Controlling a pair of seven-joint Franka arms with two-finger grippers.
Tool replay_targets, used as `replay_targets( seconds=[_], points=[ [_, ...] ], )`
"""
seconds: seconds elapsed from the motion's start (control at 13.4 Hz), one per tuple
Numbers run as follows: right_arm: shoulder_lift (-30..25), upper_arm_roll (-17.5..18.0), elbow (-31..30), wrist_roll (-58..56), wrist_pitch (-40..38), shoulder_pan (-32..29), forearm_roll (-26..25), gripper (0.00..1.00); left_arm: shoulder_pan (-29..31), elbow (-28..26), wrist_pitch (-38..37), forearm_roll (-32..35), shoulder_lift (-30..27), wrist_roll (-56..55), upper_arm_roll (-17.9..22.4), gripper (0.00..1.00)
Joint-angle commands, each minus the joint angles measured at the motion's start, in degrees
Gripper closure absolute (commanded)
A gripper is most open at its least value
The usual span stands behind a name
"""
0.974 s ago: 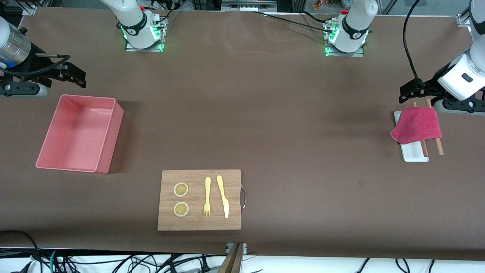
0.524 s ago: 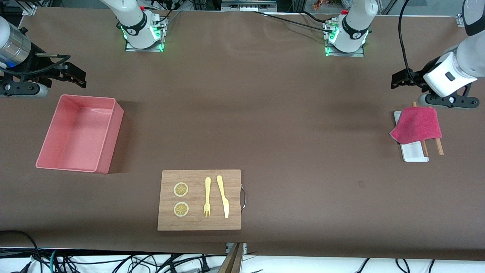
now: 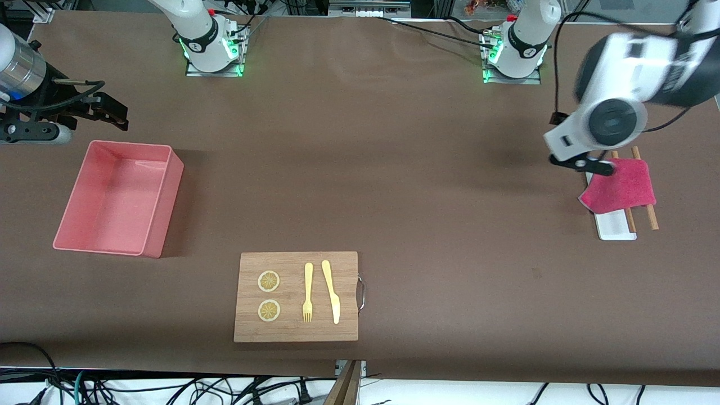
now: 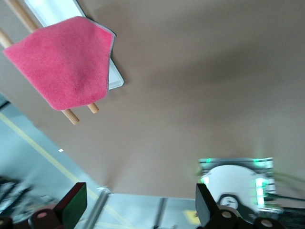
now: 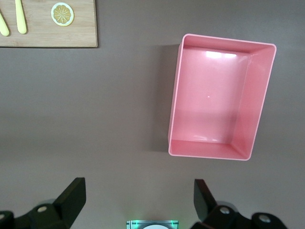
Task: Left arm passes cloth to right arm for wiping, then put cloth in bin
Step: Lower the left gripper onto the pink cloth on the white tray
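Observation:
The magenta cloth (image 3: 619, 185) lies draped over a white tray (image 3: 616, 229) and two wooden sticks (image 3: 651, 216) at the left arm's end of the table. The left wrist view shows the cloth (image 4: 62, 62) well apart from my left gripper (image 4: 138, 210), which hangs open and empty. The left arm's hand (image 3: 610, 121) is raised over the table beside the cloth's edge nearest the bases. The pink bin (image 3: 118, 197) stands empty at the right arm's end. My right gripper (image 3: 112, 111) waits open in the air, over the table beside the bin (image 5: 174, 105).
A wooden cutting board (image 3: 295, 296) with a metal handle lies near the front camera, carrying two lemon slices (image 3: 269, 281), a yellow fork (image 3: 307, 292) and a yellow knife (image 3: 332, 292). Both arm bases stand along the table's edge at the robots' side.
The left arm has swung down and toward the table's middle, its hand turning from beside the cloth to above its edge. The cloth and the right arm have not moved.

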Motion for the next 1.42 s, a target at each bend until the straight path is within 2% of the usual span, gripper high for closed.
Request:
replay_targets(
  seconds=[0.0,0.15,0.37,0.45,0.6,0.82,1.05,1.35],
  points=[
    [-0.3,-0.1,0.7,0.1,-0.6,0.3,-0.3,0.00,-1.2,-9.7,7.1,7.2,-0.6,-0.2,0.0,0.00],
    [-0.2,-0.1,0.7,0.1,-0.4,0.3,-0.4,0.00,-0.4,-16.6,15.3,15.5,-0.6,-0.2,0.0,0.00],
    [-0.2,-0.1,0.7,0.1,-0.4,0.3,-0.4,0.00,-0.1,-22.0,22.2,26.2,1.7,-0.7,0.7,0.00],
    [-0.2,-0.1,0.7,0.1,-0.3,0.2,-0.4,0.00,0.4,-24.1,25.5,28.8,1.3,-1.6,2.5,0.00],
    [-0.2,-0.1,0.7,0.1,-0.3,0.3,-0.4,0.00,0.8,-25.5,26.7,35.1,1.4,-3.0,4.3,0.00],
    [-0.2,-0.1,0.7,0.1,-0.4,0.3,-0.3,0.00,0.8,-26.0,26.6,35.8,1.7,-2.9,4.2,0.00],
    [-0.2,-0.1,0.7,0.1,-0.3,0.3,-0.3,0.00,0.9,-25.9,27.0,37.3,7.9,-3.1,4.0,0.00],
    [-0.2,0.0,0.7,0.1,-0.2,0.3,-0.3,0.00,0.9,-25.9,28.8,48.7,11.6,-2.6,4.3,0.00]
  ],
)
